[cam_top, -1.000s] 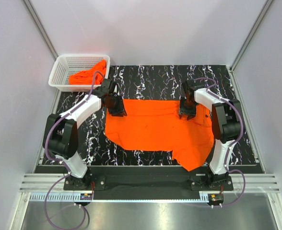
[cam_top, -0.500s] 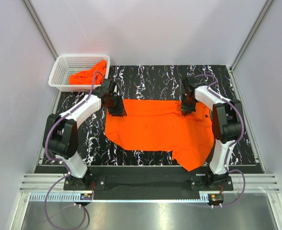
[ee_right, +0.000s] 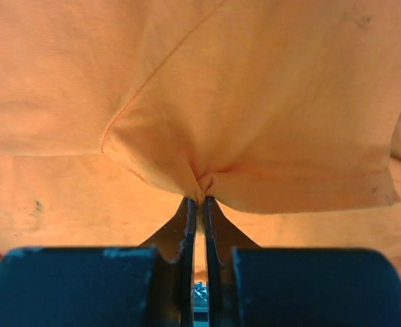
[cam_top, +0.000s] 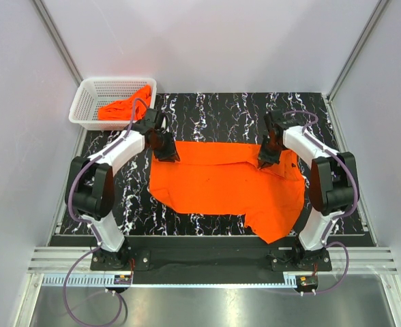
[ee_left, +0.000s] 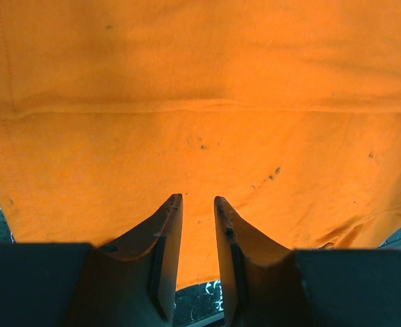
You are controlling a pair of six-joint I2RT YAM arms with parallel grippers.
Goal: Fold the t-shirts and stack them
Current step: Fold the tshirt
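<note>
Grey walls (cam_top: 207, 41) enclose black marbled table (cam_top: 214, 112) bearing t-shirt (cam_top: 221, 180).

Basket (cam_top: 84, 105) blocks the far-left corner; bare table (cam_top: 221, 112) beyond the t-shirt (cam_top: 221, 180)

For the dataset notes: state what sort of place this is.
Likely a robot lab test cell, not a home: plain white panel walls, aluminium rails, left arm and right arm bolted at the edge of a marble-patterned table, one orange t-shirt spread there.
</note>
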